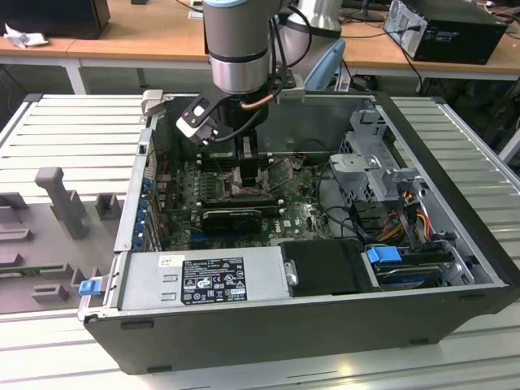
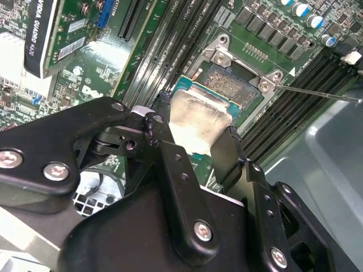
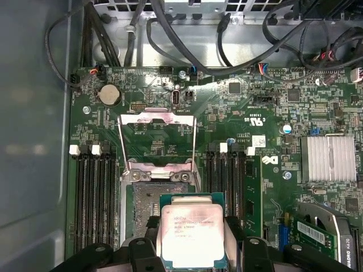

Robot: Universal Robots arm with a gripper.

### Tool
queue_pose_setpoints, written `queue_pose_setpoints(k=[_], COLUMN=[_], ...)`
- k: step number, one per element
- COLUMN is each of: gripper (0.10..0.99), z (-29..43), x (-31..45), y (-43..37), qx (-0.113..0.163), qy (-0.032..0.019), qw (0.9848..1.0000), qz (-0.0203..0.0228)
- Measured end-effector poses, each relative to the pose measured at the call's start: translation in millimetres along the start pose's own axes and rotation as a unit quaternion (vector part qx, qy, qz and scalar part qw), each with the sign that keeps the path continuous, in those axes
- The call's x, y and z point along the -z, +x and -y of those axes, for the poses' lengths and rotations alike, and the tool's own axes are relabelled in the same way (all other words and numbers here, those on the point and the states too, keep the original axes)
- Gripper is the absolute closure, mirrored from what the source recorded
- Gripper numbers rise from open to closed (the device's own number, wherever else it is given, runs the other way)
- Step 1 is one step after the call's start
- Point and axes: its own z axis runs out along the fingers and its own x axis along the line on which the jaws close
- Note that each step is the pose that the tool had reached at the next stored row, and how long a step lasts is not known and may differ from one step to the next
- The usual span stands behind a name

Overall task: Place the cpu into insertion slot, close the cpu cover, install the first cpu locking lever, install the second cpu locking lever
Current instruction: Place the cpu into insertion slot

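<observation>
My gripper (image 1: 248, 175) reaches down into the open computer case, over the green circuit board. It is shut on the cpu (image 3: 193, 232), a silvery-grey square chip held by two opposite edges between black fingers (image 3: 152, 226). In both wrist views the cpu (image 2: 198, 116) overlaps one side of the insertion slot (image 3: 148, 195), whose dull golden-brown centre (image 2: 227, 85) is mostly uncovered. I cannot tell whether the chip touches it. The cpu cover (image 3: 156, 119) stands open, folded back beyond the slot. Thin wire levers (image 3: 118, 147) run along its sides, raised.
Long black memory slots (image 3: 93, 198) flank the socket on both sides. A graphics card (image 1: 231, 218) and a finned heatsink (image 3: 332, 158) are nearby. Cables (image 3: 187, 51) hang along the case wall. A power supply (image 1: 203, 280) and drive cage (image 1: 370, 171) border the board.
</observation>
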Motion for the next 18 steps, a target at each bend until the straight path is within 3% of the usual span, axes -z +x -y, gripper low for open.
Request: queue_pose_setpoints(k=[18], gripper=[0.557], z=[0.3], x=[-3.3], y=[0.0], qx=[0.000], qy=[0.0000], qw=[1.0000], qz=[0.0000])
